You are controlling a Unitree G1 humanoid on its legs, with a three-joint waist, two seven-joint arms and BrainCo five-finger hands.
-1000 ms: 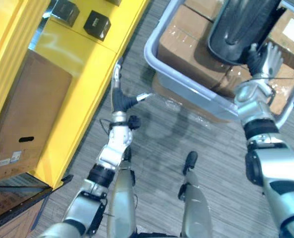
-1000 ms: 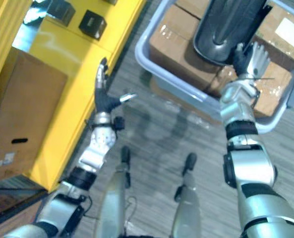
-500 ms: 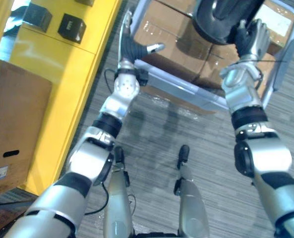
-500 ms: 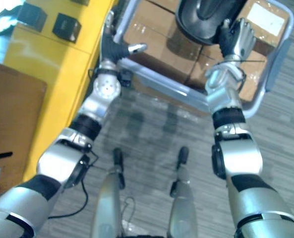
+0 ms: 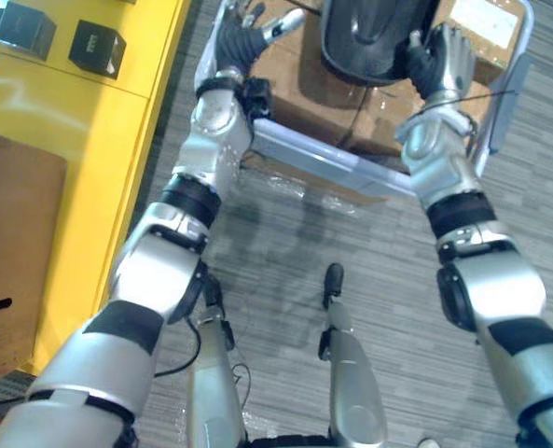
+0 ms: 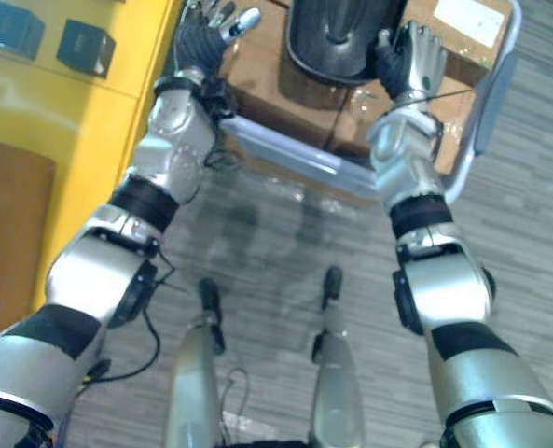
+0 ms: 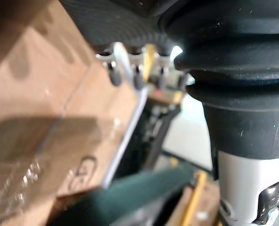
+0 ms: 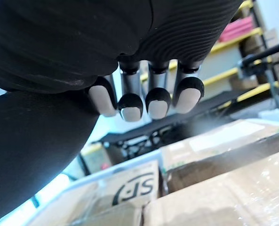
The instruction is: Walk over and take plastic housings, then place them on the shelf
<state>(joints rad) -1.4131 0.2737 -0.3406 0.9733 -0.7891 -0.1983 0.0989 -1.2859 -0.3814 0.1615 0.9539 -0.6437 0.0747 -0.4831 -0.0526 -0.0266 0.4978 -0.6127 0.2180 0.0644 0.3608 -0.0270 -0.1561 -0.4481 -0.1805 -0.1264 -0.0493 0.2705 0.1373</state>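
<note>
Left eye view: I see the black plastic housing (image 5: 369, 37) lying on top of the cardboard boxes (image 5: 295, 75) in the grey cart (image 5: 323, 166), well apart from the yellow shelf (image 5: 80, 159). The right robot hand (image 5: 439, 61) stands at the housing's right edge with its fingers straight and side by side, curled round nothing; from here they seem to touch the housing's side, though I cannot be sure of contact. The left robot hand (image 5: 243, 33) is over the boxes just left of the housing, wide, thumb stuck out towards it, holding nothing. Two small black boxes (image 5: 97, 49) sit on the shelf, and a brown carton (image 5: 10, 233) stands on it nearer to me.

Right eye view: the same layout; the housing sits between the two robot hands, nearer the right one.

Left wrist view: past the dark cover the fingers (image 7: 115, 63) reach out over a taped cardboard box top, with nothing between them.

Right wrist view: the fingers (image 8: 157, 101) point forward side by side; the housing's smooth black curve (image 8: 26, 155) lies just beside the hand, with more boxes beyond it.
</note>
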